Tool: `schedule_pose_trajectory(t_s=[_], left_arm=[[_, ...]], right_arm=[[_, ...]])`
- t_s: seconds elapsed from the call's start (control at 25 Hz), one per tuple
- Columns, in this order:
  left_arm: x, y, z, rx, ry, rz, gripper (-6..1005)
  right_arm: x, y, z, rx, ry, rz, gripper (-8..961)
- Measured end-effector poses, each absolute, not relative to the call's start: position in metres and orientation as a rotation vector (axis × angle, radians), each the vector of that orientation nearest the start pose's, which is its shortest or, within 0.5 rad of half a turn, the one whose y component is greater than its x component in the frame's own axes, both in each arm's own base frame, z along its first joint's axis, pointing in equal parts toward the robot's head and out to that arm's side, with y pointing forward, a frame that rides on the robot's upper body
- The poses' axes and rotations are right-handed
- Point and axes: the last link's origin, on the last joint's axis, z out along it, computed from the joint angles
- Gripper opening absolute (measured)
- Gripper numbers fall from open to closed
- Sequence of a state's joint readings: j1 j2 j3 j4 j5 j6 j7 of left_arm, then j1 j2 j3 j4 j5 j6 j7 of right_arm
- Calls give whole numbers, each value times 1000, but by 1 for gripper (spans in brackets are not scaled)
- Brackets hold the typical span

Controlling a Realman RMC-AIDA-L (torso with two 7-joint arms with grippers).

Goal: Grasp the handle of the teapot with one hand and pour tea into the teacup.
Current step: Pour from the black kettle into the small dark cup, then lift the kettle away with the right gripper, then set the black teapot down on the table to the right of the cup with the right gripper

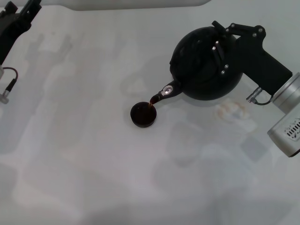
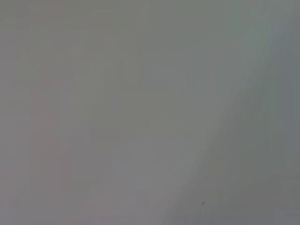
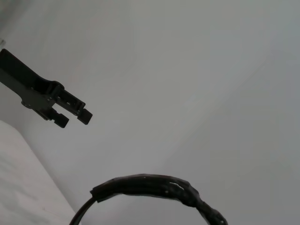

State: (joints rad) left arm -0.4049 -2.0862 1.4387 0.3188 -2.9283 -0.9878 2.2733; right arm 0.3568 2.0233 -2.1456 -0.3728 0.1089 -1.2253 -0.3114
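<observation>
Head view: on a white table (image 1: 93,154), the right gripper (image 1: 220,44) holds the teapot (image 1: 206,63) tilted, spout down toward the left. The fingers are closed on the handle at the pot's top. A thin brown stream of tea (image 1: 152,101) runs from the spout into the teacup (image 1: 143,114), which sits just below the spout tip. The left gripper (image 1: 16,21) rests at the far left corner, well apart.

Left wrist view: only a plain grey surface.

Right wrist view: the handle (image 3: 154,187) arches across the lower edge. Farther off, the left gripper's fingers (image 3: 83,116) stand wide apart — empty.
</observation>
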Motion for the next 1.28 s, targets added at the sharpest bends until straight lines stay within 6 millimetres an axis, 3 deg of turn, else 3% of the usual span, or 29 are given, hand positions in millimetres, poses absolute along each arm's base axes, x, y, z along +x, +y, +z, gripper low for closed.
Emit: schedule_pose_trajectory(t_s=[0.36,0.8,1.04,1.28], left_arm=[[-316,357,-2,-1600,-979,-1058,877],[-318,356,-3,-1601,-988,-1049,876],[-320,354,-5,-1600,-997,-1041,876],[-318,355,-5,-1609,-992,-1044,877]], right_arm=[[266,303,-53,-2015,-296,586,114],[265,308,-43,-2034,170,900,113],[292,301,-23,-1933,389,983,113],[318,280,-19,-1905,504,961,114]])
